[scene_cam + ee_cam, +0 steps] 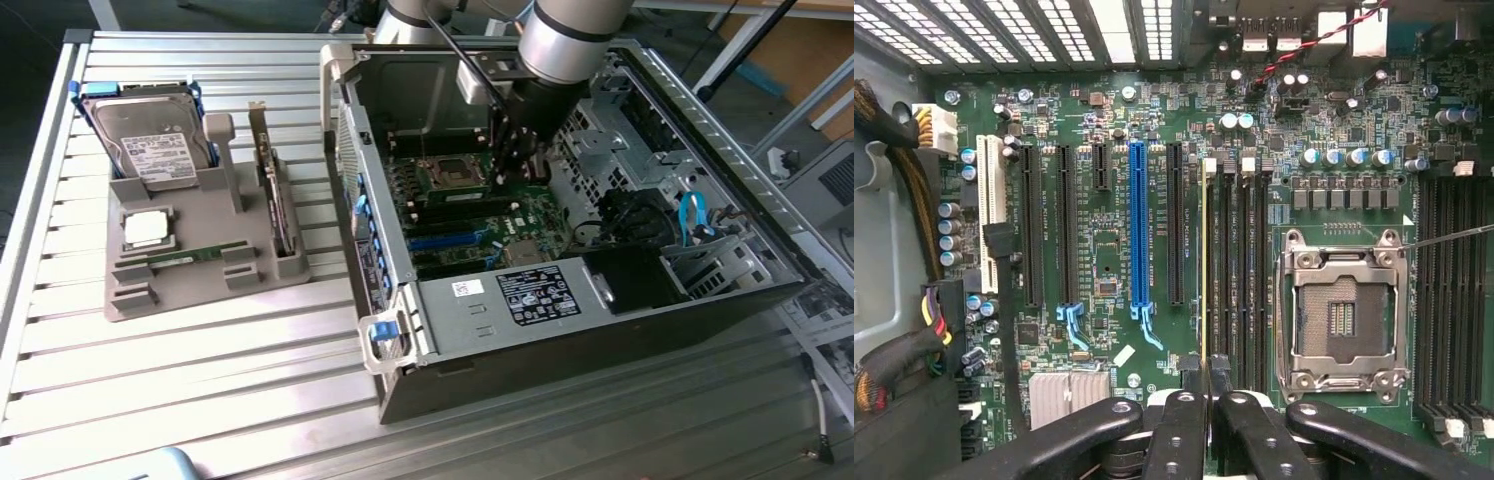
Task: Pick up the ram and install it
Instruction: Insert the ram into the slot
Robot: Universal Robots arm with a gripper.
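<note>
A ribbed aluminium table [200,380] carries an open grey and black computer case [561,330], its green motherboard facing up. The ram [1203,270], a thin green stick, appears in the wrist view edge-on as a narrow pale line. It runs straight out from between the fingertips along the outermost of the long black memory slots [1226,270]; whether it is seated or just above the slot I cannot tell. The black two-fingered gripper [1207,378] is pinched nearly closed on the stick's flat faces, so the stick's long axis and the slot's already agree.

In the exterior view the gripper [518,180] hangs inside the case, with the square silver processor socket [447,175] at its nine o'clock. The slots there run roughly nine to three. The grey moulded parts tray [174,290] sits well apart, at nine o'clock from the case.
</note>
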